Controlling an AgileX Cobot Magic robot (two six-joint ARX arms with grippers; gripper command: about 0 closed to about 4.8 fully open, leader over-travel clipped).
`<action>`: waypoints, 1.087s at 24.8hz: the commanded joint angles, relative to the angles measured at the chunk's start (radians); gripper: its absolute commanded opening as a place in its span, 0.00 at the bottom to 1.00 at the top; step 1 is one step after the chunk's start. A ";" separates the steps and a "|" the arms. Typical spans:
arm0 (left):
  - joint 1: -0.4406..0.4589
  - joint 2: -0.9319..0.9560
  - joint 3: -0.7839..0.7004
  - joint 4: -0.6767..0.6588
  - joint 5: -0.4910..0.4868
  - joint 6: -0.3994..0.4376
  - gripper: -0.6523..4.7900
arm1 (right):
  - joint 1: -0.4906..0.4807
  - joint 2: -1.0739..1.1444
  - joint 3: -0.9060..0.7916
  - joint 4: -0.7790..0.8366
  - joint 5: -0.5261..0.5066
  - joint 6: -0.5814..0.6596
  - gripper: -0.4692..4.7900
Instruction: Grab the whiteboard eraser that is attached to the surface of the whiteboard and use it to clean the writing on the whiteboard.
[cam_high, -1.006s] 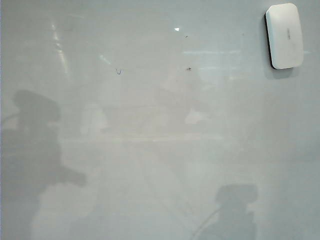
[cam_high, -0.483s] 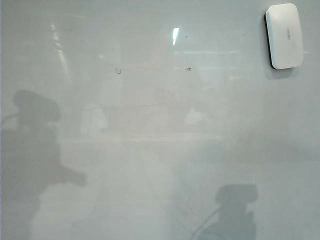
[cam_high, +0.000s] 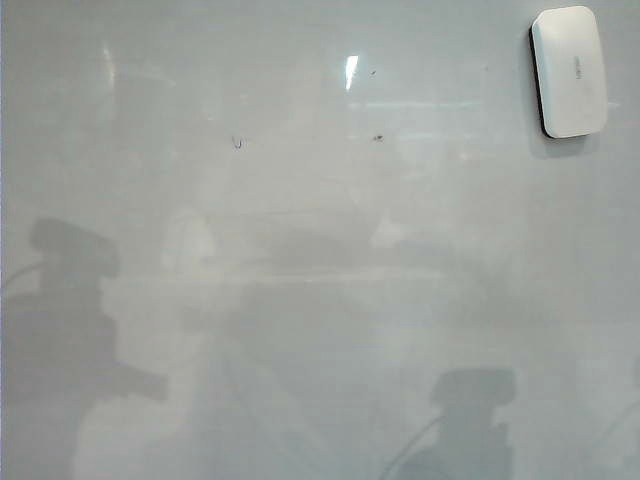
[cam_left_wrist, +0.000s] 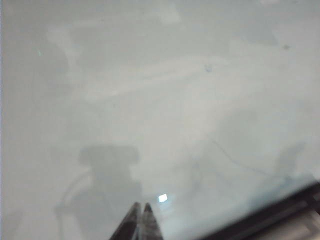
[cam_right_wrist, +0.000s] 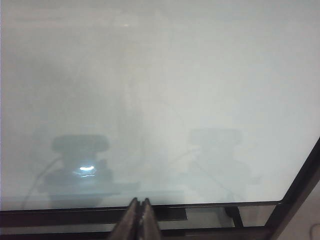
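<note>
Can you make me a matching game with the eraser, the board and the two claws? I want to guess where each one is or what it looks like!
Things:
1. whiteboard eraser
2. whiteboard
3. left claw
4. right claw

Clues:
A. shut, over the board's dark bottom frame
B. white with a black base, stuck in the top right corner
C. shut, over the board near a small bright reflection
D. glossy pale grey, full of shadows

Pairs: 1-B, 2-D, 3-C, 4-A

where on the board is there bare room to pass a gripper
Nearly all of the board is bare, from the blue mark and specks down. Only the far right corner is taken, by the eraser. The left gripper and right gripper are shut.
</note>
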 joint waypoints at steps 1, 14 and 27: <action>0.027 0.001 -0.143 0.243 -0.002 0.003 0.12 | 0.000 0.000 -0.008 0.011 -0.002 -0.003 0.09; 0.137 -0.073 -0.410 0.368 -0.054 -0.071 0.12 | 0.000 0.000 -0.008 0.011 -0.002 -0.003 0.09; 0.137 -0.082 -0.440 0.284 -0.162 -0.109 0.12 | 0.001 0.000 -0.008 0.011 -0.002 -0.003 0.09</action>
